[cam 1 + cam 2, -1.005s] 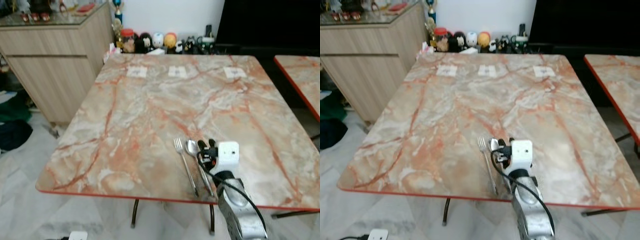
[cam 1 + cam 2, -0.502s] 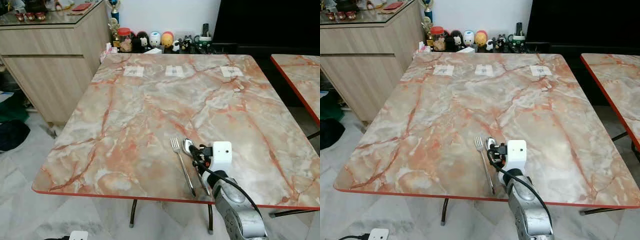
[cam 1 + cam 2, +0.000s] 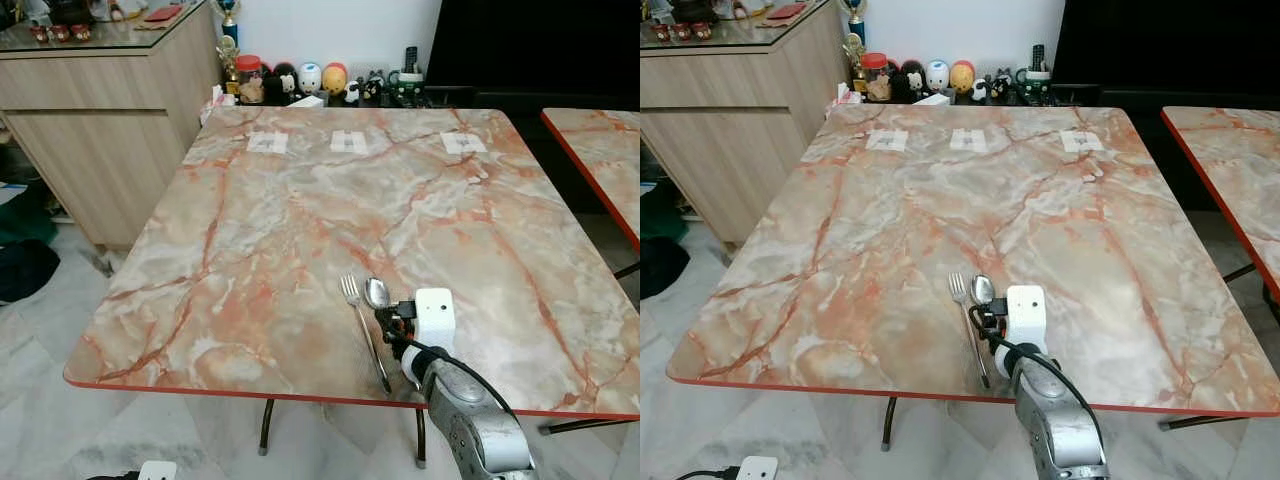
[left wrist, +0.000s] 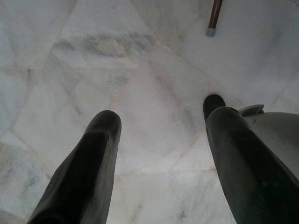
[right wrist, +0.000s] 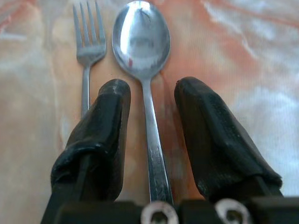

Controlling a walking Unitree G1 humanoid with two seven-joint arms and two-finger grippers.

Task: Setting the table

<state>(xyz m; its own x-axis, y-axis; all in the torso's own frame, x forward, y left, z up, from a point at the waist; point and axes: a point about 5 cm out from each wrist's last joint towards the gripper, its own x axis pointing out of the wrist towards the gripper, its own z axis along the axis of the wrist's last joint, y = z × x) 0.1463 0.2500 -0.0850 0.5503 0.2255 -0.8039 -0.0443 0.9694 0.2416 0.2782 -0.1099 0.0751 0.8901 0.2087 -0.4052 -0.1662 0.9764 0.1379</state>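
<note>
Spoon [image 5: 141, 39] shiny steel, beside fork [image 5: 88, 44] (parallel); right hand [image 5: 152, 100] released, straddling handle, seemingly not touching.

Marble-patterned counter [image 3: 300, 230] with red edge, pink-orange veining. Near its front edge a fork [image 3: 364, 330] and a spoon [image 3: 378, 294] lie side by side, close together, handles toward the robot, fork to the left. Three small white cards [image 3: 349, 142] lie in a row along the far edge.
</note>
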